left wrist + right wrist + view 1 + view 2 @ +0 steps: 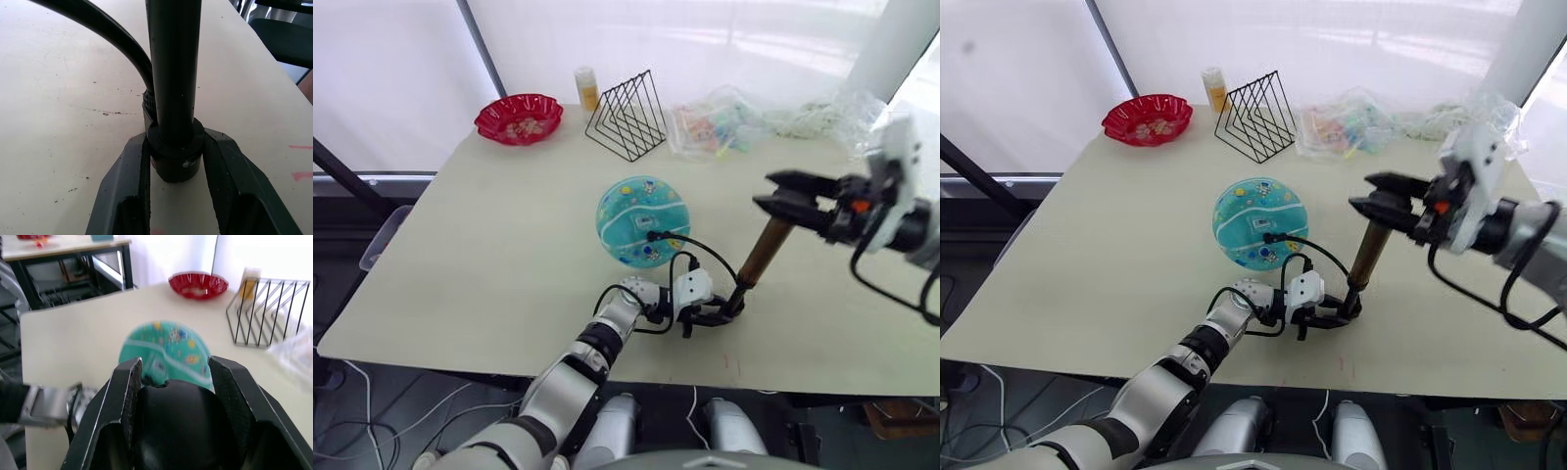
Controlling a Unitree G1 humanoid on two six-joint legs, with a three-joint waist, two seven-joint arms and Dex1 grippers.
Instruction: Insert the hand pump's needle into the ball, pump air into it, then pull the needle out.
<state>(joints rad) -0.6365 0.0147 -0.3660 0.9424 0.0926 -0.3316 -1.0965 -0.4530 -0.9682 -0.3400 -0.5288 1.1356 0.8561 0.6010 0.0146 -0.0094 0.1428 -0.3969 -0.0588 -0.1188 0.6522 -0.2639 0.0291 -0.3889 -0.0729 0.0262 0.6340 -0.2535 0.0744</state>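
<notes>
While the left gripper (722,313) clamped the base of the hand pump (763,252) against the table (489,255), the right gripper (781,200) was closed on the pump's black handle. The ball (642,221) rested mid-table, with the hose (700,247) running to its near side; the needle could not be made out.
</notes>
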